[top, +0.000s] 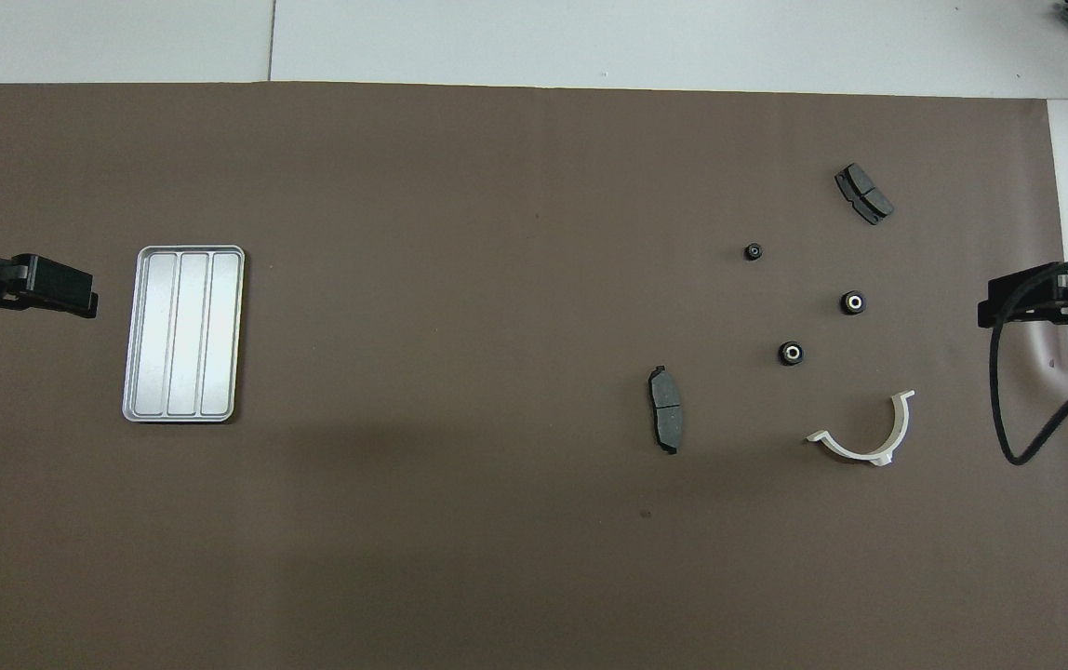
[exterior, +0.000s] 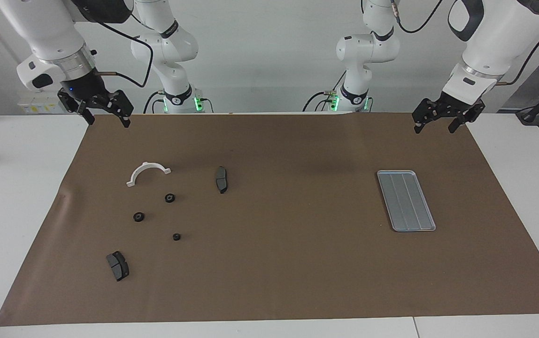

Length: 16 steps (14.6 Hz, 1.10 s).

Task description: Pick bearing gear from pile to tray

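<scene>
A big brown mat is lying flat over the white table and covering most of it. Two white robot arms are hanging up in the air at the two ends of the mat, and both are waiting. The left gripper is hovering near the middle of the mat's edge at the left arm's end, with its two fingers spread wide and nothing between them. The right gripper is hovering near the middle of the mat's edge at the right arm's end, fingers spread wide too, and holding nothing. The silver tray is sitting flat on the mat toward the left arm's end, with nothing in it. The pile is lying loose toward the right arm's end, well apart from the tray. The white half-ring bracket is lying nearest to the robots. One dark brake pad is resting beside it, more toward the middle of the mat. The other brake pad is lying farthest from the robots. Three tiny black gears are sitting between the bracket and that far pad, each one apart from the others.
</scene>
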### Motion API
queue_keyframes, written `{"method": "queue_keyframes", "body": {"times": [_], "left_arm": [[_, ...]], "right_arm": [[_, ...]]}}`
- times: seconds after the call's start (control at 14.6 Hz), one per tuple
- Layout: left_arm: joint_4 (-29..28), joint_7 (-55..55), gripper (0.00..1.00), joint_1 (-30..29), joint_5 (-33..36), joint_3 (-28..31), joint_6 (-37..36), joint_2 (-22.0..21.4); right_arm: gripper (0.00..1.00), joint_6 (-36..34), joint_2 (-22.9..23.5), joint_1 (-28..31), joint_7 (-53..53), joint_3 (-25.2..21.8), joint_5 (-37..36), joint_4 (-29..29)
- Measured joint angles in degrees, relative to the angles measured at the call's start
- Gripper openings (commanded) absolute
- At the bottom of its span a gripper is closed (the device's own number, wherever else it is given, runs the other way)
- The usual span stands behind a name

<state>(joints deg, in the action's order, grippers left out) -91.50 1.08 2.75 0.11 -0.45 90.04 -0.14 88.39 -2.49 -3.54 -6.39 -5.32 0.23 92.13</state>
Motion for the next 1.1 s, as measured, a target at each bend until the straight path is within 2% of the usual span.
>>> {"method": "queue_keyframes", "body": {"times": [0.34,0.48,0.89,1.1], "left_arm": [[-0.59,-0.01,1.00,0.00,0.00,0.00,0.00,-0.54],[-0.72,0.00,1.00,0.00,0.00,-0.05,0.00,-0.66],[-0.81,0.00,1.00,0.00,-0.01,-0.09,0.01,-0.68],[-0.88,0.02,1.00,0.00,0.00,-0.09,0.06,-0.68]], "right_arm": [[1.00,1.00,-0.01,-0.03,0.00,0.02,0.00,0.27],[1.00,3.59,-0.09,-0.06,0.50,0.04,0.00,1.80],[1.00,21.76,-0.48,1.50,10.02,-0.18,0.01,17.21],[1.00,29.86,3.96,4.20,17.95,-0.31,0.10,21.31]]}}
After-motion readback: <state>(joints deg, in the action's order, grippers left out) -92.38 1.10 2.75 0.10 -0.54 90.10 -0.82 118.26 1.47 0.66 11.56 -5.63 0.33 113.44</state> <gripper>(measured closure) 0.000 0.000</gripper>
